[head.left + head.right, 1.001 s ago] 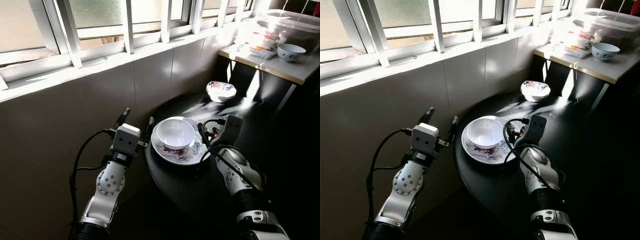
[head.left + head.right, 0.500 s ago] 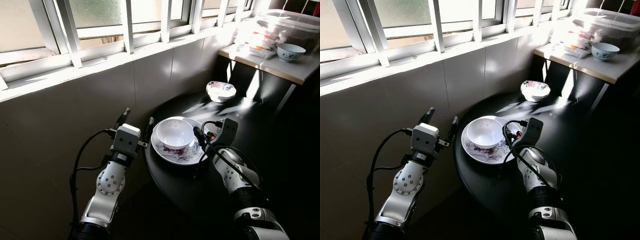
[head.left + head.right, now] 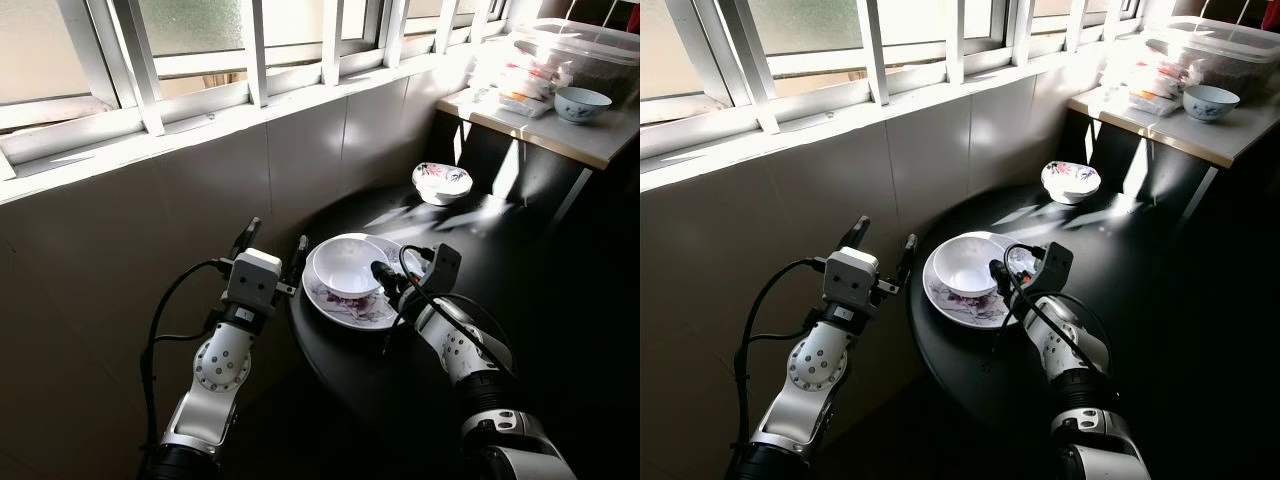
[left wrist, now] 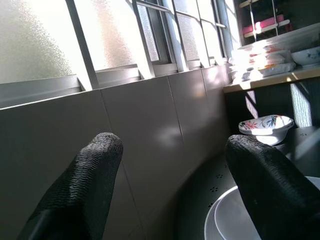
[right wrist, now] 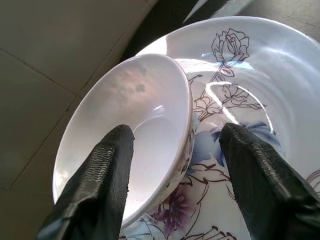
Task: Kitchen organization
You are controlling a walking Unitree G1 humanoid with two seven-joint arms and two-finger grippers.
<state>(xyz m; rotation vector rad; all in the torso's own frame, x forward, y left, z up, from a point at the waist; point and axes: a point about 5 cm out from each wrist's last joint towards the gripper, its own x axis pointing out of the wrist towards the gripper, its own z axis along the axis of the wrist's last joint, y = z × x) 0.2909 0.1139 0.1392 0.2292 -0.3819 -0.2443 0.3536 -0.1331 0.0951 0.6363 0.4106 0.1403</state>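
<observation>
Glossy white bowl (image 3: 348, 266) sitting on a round, rose-printed plate (image 3: 360, 305) at the near-left rim of a dark round table (image 3: 520, 270) – smooth glazed ware on a matte black top dotted with small perforations. Right gripper (image 5: 176, 165) spread wide and straddling the bowl's thin rim, one ribbed black finger (image 5: 102, 185) inside the bowl, the other over the plate's blue and purple flowers, clamped on nothing. Left gripper (image 3: 272, 243) parted wide too, empty, poised beside the table edge near the grey tiled wall (image 3: 150, 230) – further back, a small floral bowl (image 3: 442, 182); no legible writing anywhere.
</observation>
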